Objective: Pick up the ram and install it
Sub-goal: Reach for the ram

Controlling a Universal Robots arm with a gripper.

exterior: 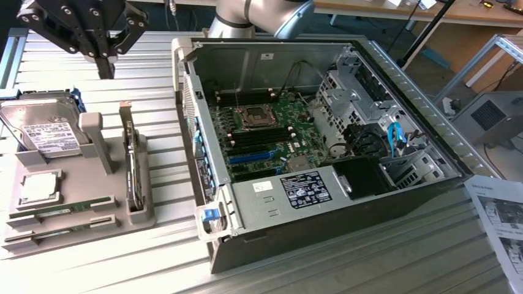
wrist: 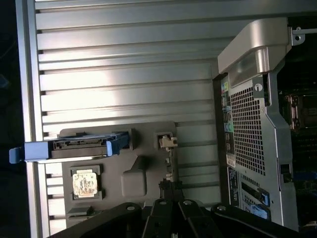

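Note:
Two green ram sticks (exterior: 63,210) (exterior: 57,228) lie flat in slots at the near end of a grey holder tray (exterior: 110,214) on the exterior view's left. My black gripper (exterior: 106,68) hangs well above the tray's far end, over the slatted table, shut with nothing in it. In the wrist view the gripper (wrist: 171,196) hovers over the same tray (wrist: 133,178). The open computer case (exterior: 270,202) lies in the middle, its motherboard (exterior: 274,122) exposed with black slots (exterior: 261,138) beside the processor socket.
The tray also carries a hard drive (exterior: 45,131) (wrist: 74,146), a square silver processor (exterior: 38,187) (wrist: 85,182) and an upright card with a metal bracket (exterior: 131,165). The case's perforated rear panel (wrist: 247,129) faces the tray. Printed sheets (exterior: 500,217) lie at the exterior view's right.

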